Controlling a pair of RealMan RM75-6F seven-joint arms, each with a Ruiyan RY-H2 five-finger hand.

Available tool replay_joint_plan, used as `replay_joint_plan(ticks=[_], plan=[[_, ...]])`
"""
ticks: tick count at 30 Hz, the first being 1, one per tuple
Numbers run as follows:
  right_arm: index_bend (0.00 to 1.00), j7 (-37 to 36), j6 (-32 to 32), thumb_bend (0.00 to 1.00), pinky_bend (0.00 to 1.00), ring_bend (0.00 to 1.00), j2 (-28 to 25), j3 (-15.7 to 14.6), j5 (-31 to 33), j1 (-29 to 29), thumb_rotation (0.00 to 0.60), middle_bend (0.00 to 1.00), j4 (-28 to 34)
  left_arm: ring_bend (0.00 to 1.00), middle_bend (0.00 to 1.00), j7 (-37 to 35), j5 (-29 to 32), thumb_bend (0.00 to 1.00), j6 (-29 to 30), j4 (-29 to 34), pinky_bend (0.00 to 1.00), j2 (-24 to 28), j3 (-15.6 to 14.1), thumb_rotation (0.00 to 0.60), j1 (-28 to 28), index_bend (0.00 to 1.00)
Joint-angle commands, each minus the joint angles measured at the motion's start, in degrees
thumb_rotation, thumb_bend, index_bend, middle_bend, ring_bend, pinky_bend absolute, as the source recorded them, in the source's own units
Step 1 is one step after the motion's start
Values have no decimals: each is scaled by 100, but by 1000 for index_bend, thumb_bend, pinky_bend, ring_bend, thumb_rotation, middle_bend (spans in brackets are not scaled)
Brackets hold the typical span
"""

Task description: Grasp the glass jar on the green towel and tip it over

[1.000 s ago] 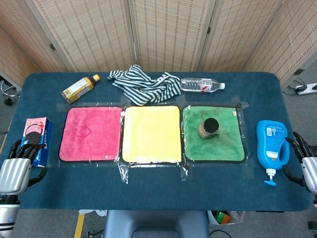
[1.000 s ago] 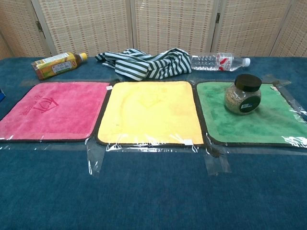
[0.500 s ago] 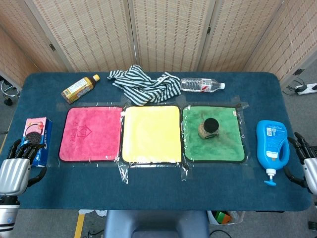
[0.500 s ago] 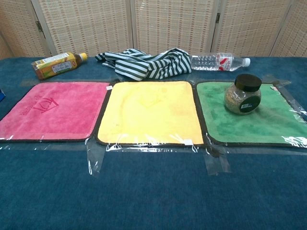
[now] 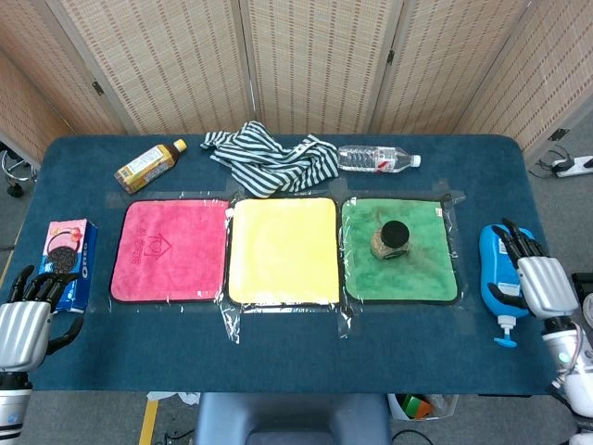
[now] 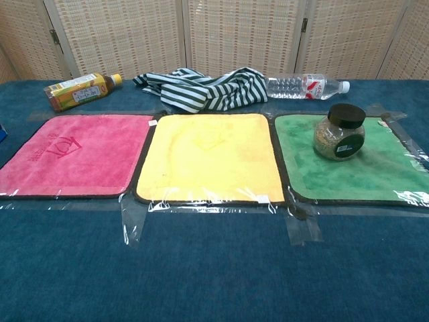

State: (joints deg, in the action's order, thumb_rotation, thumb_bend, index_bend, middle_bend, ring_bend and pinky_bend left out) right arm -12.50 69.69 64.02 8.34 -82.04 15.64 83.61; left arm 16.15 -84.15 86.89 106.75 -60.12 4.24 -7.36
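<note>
Glass jar [image 5: 391, 240]: stood upright on the green towel [image 5: 400, 274], lid up, left of and beyond the nearer right robot hand [image 5: 533, 278], whose fingers are spread and empty.

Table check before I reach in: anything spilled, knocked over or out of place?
Nothing spilled. The glass jar stands upright, lid on, on the green towel. The striped cloth lies crumpled at the back, and two bottles lie on their sides there. The right hand overlaps the blue bottle.

Jar [image 5: 391, 240] stands on towel [image 5: 422, 276], water bottle [image 5: 378, 159] behind.
</note>
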Motion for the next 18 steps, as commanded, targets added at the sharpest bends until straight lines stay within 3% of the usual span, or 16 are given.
replay_joint_plan(ticks=[1, 5, 10, 18], plan=[[0, 275, -513, 304, 126, 82, 402, 218, 255, 484, 600, 18, -321, 217, 296, -17, -12, 328, 47, 7, 104, 22, -20, 600, 45, 239], [0, 333, -903, 299, 105, 64, 921, 382, 482, 895, 600, 17, -871, 225, 296, -41, -10, 328, 121, 18, 104, 66, -34, 600, 113, 239], [0, 415, -1271, 204, 63, 22, 1497, 468, 672, 1283, 600, 6, -1761, 233, 296, -68, 1, 328, 205, 29, 103, 136, -50, 600, 199, 239], [0, -110, -1772, 184, 42, 0, 2353, 570, 866, 1738, 600, 0, -3119, 233, 296, -57, -4, 328, 249, 56, 103, 154, -75, 600, 269, 239]])
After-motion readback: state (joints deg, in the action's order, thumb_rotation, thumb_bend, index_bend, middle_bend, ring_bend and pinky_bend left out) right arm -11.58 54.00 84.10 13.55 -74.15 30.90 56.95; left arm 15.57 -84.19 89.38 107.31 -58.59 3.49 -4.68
